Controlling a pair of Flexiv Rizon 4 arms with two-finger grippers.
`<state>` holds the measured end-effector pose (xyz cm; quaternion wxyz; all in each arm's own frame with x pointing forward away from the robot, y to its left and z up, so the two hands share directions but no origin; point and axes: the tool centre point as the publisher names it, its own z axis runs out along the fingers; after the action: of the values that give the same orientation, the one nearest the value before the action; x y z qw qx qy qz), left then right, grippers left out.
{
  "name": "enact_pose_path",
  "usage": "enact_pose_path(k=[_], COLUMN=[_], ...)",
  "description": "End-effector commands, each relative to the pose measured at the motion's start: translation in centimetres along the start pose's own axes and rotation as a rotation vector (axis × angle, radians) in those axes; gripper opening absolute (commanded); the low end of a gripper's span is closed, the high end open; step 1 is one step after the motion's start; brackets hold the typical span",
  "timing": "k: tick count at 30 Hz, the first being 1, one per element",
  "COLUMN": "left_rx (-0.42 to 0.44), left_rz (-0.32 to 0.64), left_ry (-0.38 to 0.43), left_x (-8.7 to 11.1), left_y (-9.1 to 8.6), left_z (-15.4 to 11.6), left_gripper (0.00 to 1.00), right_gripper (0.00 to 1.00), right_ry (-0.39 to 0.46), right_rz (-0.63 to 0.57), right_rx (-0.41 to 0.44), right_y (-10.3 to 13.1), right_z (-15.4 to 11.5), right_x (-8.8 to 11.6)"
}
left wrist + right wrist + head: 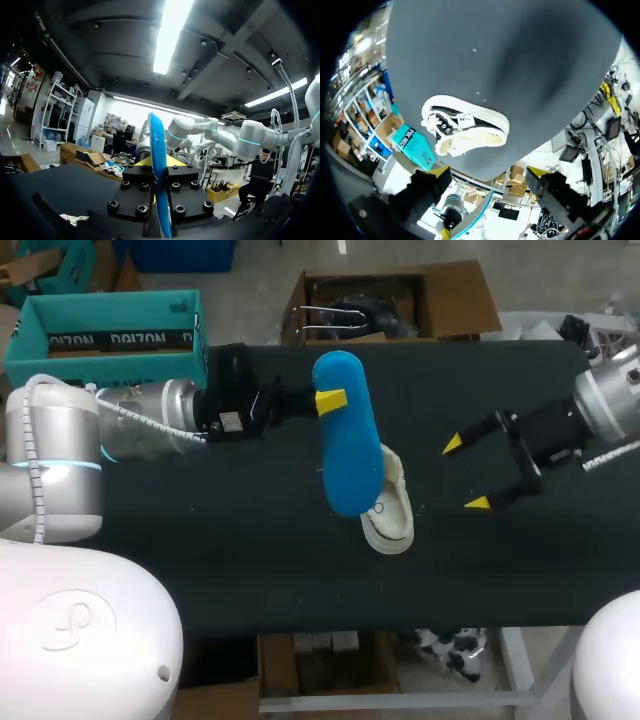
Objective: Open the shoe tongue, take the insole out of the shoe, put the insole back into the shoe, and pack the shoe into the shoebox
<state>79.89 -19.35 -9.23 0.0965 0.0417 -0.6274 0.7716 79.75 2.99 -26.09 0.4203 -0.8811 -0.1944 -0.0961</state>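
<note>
My left gripper [330,400] is shut on a blue insole [348,440] and holds it in the air above the table, over the shoe. In the left wrist view the insole [158,165] stands edge-on between the left gripper's [157,162] yellow-tipped fingers. The white shoe [388,508] lies on the dark table [200,540], partly hidden by the insole. My right gripper [465,475] is open to the right of the shoe, apart from it. In the right wrist view the shoe [465,131] lies ahead of the open right gripper [487,172]. The teal shoebox [110,330] stands open at the back left.
The shoebox [415,147] also shows beyond the shoe in the right wrist view. Bare dark tabletop stretches in front of the shoe and along the near edge.
</note>
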Motion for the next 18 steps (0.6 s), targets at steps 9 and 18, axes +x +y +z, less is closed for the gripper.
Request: enact_pose_path(k=[9,18], left_rx=[0.003,0.003], left_rz=[0.001,0.001], left_ry=[-0.003,-0.003], left_x=[0.1,0.1], left_y=[0.1,0.1], left_z=[0.0,0.0], left_gripper=[0.0,0.0], right_gripper=[1.0,1.0], right_ry=[0.002,-0.002], right_rz=[0.005,0.282], right_rx=[0.018,0.102], right_y=[0.6,1.1], right_z=[0.1,2.6], right_x=[-0.1,2.0])
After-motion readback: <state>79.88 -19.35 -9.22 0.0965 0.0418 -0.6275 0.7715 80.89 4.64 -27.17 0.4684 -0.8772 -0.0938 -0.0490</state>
